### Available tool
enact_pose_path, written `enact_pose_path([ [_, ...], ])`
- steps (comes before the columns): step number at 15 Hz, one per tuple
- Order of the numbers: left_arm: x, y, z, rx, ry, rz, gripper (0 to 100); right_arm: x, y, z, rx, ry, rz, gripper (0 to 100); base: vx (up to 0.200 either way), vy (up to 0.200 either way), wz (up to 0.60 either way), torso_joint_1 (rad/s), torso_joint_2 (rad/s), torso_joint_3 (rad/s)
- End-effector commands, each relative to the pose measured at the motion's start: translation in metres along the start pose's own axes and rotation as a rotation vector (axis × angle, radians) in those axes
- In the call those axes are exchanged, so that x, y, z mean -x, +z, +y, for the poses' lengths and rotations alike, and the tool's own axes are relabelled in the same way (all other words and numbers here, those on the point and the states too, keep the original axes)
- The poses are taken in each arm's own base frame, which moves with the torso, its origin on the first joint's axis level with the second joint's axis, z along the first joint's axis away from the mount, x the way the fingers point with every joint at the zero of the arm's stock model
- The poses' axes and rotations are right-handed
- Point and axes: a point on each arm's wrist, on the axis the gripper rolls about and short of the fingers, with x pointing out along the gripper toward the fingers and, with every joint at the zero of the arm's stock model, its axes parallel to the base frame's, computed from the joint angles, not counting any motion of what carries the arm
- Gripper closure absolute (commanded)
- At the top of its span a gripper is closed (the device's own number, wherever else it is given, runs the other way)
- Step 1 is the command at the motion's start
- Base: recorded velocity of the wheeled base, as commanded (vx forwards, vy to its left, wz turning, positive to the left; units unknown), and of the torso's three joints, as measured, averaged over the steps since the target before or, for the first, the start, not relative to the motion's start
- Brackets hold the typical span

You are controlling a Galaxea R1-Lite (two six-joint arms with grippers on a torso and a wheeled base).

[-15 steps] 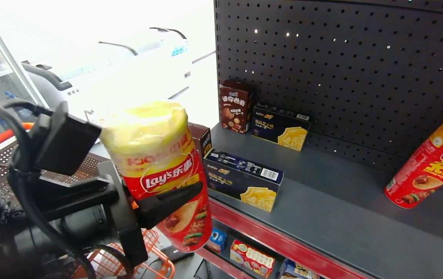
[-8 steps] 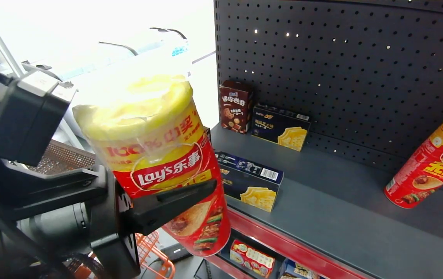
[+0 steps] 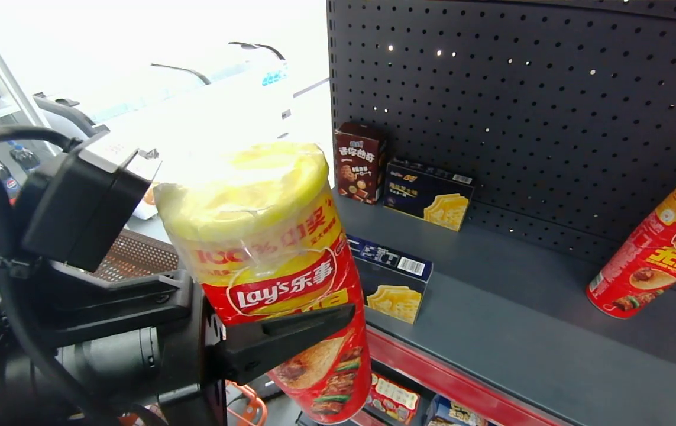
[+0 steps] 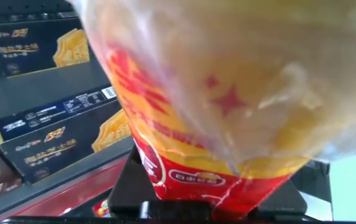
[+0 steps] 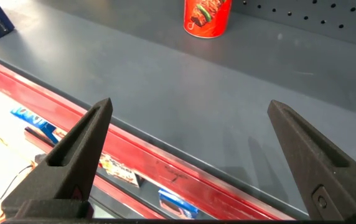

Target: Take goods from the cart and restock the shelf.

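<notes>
Carrying step: left claw [image 3: 314, 299] clamped on the can [image 3: 267, 236]; next, stand it on bare shelf [image 3: 491, 307] ahead. Right claw [image 5: 190, 109] apart.

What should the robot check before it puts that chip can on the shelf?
1. Grip on the chip can: ok, left gripper shut around its lower half.
2. Can over the shelf: not ok, it hangs in front of the red edge.
3. Free spot: ok, bare board between the blue box and the other can.
4. Right gripper: ok, open and empty.
5. Can upright: ok, roughly, lid on top.
</notes>
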Motion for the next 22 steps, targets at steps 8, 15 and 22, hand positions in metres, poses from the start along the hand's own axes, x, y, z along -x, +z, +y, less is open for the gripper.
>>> enact_pose_path([
  [8,-0.0053,-0.0011,0.0048,0.005,0.007,0.007,100,-0.0001,0.0001,0.0000,0.001,0.001,0.001,0,0.000,0.000,-0.07,0.000,0.00,0.001],
  [15,-0.0080,0.0064,0.0046,-0.005,-0.023,-0.014,100,-0.0001,0.0001,0.0000,0.001,0.001,0.001,0,0.000,0.000,-0.60,0.004,0.00,0.000],
  [22,-0.0071,0.0032,0.0048,-0.002,-0.020,-0.004,100,-0.0001,0.0001,0.0000,-0.003,0.003,0.001,0,0.000,0.000,-0.26,0.000,0.00,-0.001],
])
